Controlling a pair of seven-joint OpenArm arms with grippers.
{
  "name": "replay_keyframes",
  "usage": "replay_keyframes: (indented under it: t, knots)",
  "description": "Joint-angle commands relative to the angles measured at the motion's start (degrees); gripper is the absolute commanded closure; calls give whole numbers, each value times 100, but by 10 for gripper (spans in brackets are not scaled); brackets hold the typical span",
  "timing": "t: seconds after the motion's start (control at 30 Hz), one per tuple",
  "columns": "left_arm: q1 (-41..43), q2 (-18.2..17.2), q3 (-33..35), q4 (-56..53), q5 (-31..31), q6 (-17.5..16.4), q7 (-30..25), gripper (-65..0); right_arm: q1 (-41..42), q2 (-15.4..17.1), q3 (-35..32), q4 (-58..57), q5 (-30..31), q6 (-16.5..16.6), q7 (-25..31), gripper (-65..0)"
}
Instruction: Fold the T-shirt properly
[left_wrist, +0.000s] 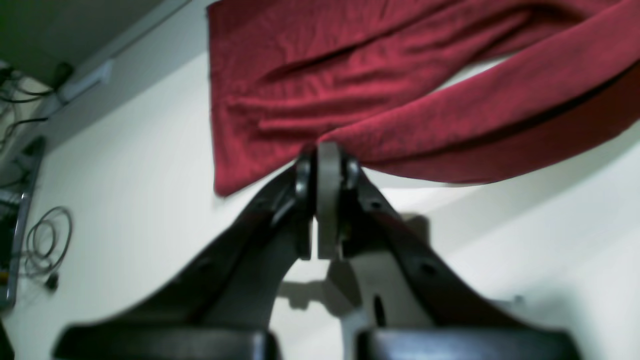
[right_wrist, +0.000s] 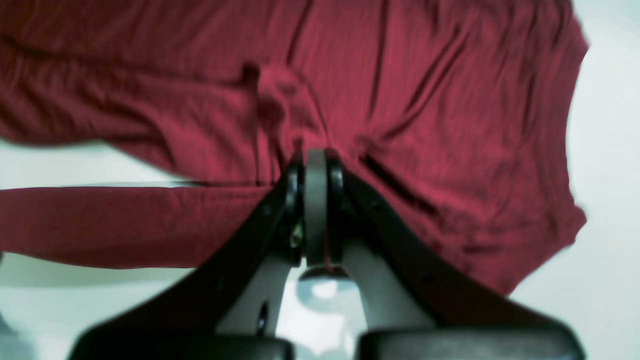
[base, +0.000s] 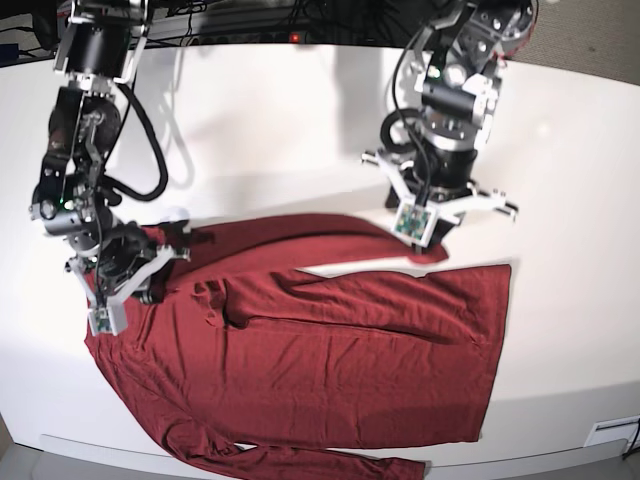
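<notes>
T-shirt (base: 320, 370) spread flat on white table (base: 570, 200), hem toward left arm, one sleeve stretched along its far edge. Left hand (left_wrist: 322, 152) clamped on that sleeve's cuff, pointing at a slant above table. Right hand (right_wrist: 315, 155) pinching fabric at shoulder end, arm bent down over shirt's opposite end.

No text, label, brand, number or sign can be read in any of the three views. The T-shirt (base: 320, 360) is plain, with no print on it. The small squares on the camera mounts in the base view are too small and blurred to tell whether they carry any writing.
</notes>
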Motion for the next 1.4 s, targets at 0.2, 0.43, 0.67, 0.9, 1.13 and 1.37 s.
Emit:
replay_keyframes:
  t: [0.2, 0.43, 0.67, 0.9, 1.13, 1.37]
  knots:
    - [-702, -4, -7, 98, -133, 17, -68, 0, 612, 72, 35, 111, -291, -37, 55, 0]
    - [-1165, -4, -7, 50, -269, -133, -20, 0, 960, 103, 35, 85, -289, -46, -68, 0]
    - [-1561, -4, -7, -468, -293, -133, -26, 0, 1051, 431, 28, 37, -197, -50, -59, 0]
    - [-1971, -4, -7, -1226, -566, -136, -289, 0, 1117, 623, 11, -254, -31, -50, 70, 0]
    - [-2262, -2, -7, -1690, -568, -136, -332, 0, 1797, 621, -527, -1322, -72, -48, 70, 0]
    - [-2293, -2, -7, -1884, -570, -136, -330, 0, 2087, 623, -859, -1799, -328, -46, -105, 0]
